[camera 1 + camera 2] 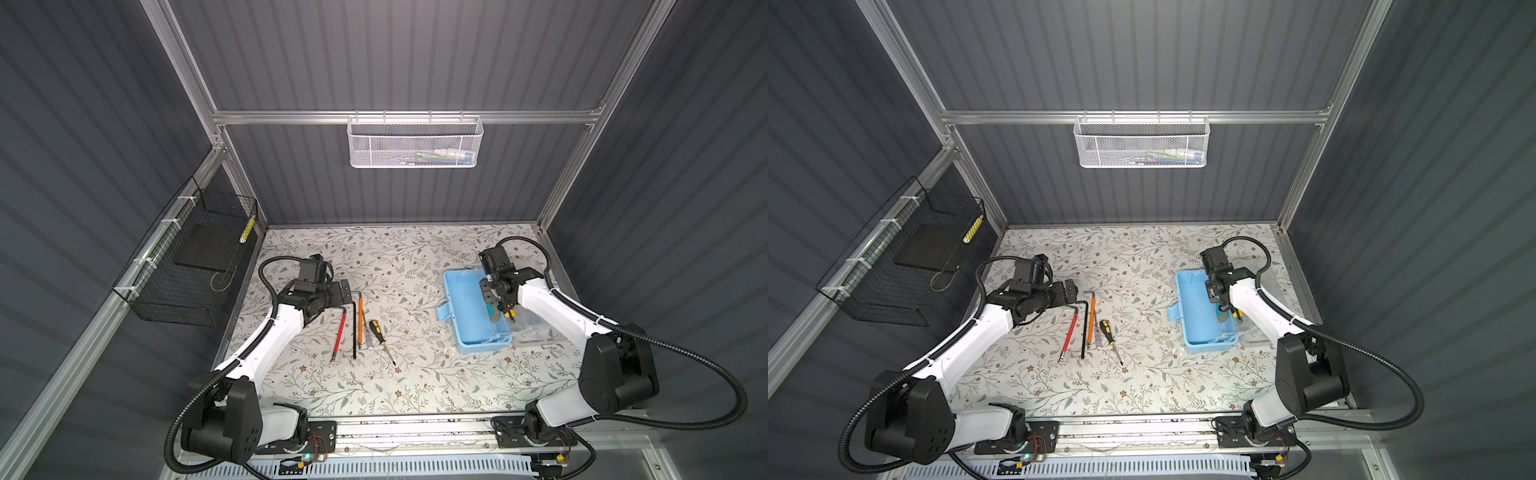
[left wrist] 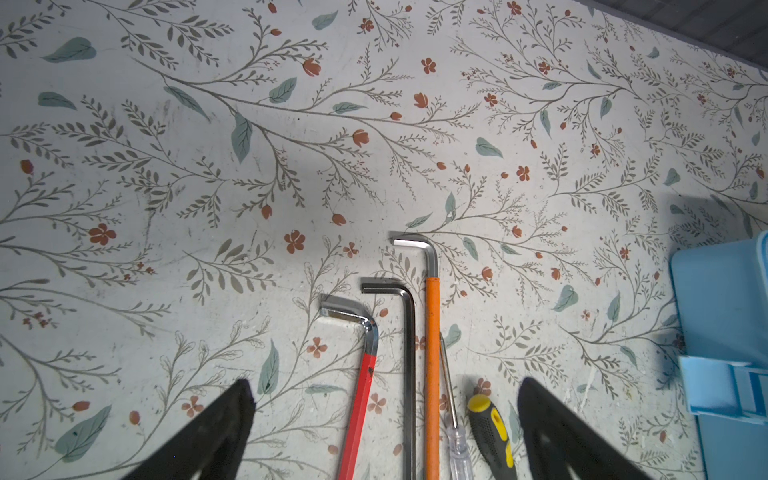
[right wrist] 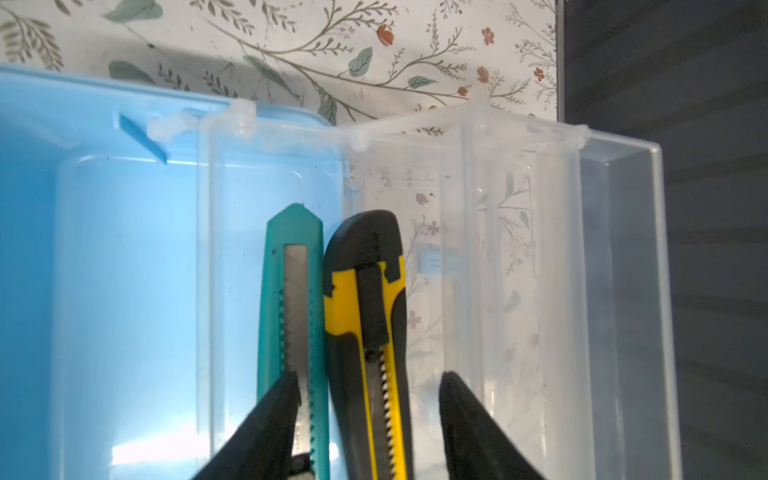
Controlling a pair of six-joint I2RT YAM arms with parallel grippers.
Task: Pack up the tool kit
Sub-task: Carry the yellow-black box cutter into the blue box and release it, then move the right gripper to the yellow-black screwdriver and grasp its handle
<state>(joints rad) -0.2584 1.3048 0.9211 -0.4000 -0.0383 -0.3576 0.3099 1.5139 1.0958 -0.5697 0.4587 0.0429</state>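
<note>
- Tool kit (image 1: 465, 316): light-blue box on the right half of the floral desk (image 1: 395, 386), in both top views; its clear lid (image 3: 540, 257) is swung open and lies just beside the box.
- Right tool (image 3: 370, 411): poised over the box's lid-side edge, fingers (image 3: 270, 415) apart. A teal utility knife (image 3: 291, 311) and a yellow-and-black utility knife (image 3: 365, 316) lie side by side, touching; whether a finger touches either cannot be told.
- Left tool (image 2: 386, 419): fingers spread wide, holding nothing, above the far ends of the hex keys.
- Loose tools, left of the box: red-sleeved hex key (image 2: 361, 386), bare black hex key (image 2: 409, 374), orange-sleeved hex key (image 2: 432, 353), clear-handled screwdriver (image 2: 457, 440), and yellow-and-black screwdriver (image 2: 492, 436), roughly parallel.
- White mesh basket (image 1: 415, 143) on the rear wall; black wire basket (image 1: 187, 266) on the left wall.
</note>
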